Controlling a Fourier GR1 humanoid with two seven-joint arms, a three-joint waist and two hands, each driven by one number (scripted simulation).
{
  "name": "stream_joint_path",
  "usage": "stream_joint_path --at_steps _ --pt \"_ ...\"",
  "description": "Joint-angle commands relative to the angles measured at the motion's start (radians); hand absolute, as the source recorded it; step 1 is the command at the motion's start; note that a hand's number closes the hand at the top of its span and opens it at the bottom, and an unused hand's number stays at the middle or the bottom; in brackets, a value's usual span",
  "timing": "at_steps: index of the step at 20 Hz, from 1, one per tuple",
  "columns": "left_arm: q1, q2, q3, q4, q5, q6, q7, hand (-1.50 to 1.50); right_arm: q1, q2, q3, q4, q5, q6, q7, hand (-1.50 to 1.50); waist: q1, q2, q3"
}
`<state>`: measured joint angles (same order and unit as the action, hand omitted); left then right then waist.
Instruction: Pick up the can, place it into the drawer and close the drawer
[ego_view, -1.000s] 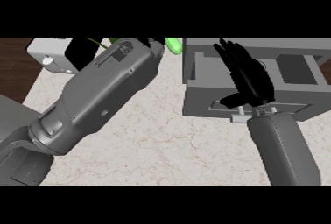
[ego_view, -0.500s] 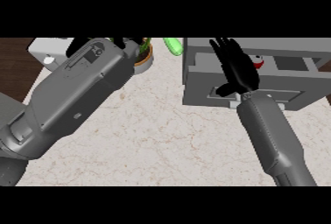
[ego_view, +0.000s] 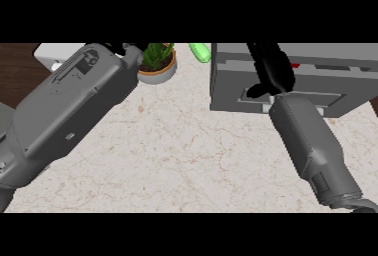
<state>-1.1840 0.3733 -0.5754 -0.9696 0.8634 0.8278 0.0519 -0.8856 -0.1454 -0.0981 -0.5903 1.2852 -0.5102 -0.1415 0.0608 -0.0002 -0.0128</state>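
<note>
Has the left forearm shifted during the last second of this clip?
Yes. The left forearm has swung to the left, away from the grey drawer unit, uncovering the potted plant it hid before.

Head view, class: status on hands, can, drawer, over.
Right hand open over drawer. Left hand mostly hidden, top edge. Can unconfirmed: red patch beside right hand. Plant stands clear.
</note>
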Motion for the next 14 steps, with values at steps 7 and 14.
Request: stream_joint_path --at_steps 7,14 --pt "0.046 0.058 0.010 -0.115 -0.034 0.013 0.053 -1.50 -0.175 -0.043 -0.080 0.252 0.004 -0.128 0.012 -1.50 0.020 0.020 0.014" --pt "0.074 0.083 0.012 -0.166 -0.045 -0.007 0.066 -1.50 -0.253 -0.100 -0.101 0.333 0.015 -0.166 0.014 -1.50 0.048 0.034 0.015"
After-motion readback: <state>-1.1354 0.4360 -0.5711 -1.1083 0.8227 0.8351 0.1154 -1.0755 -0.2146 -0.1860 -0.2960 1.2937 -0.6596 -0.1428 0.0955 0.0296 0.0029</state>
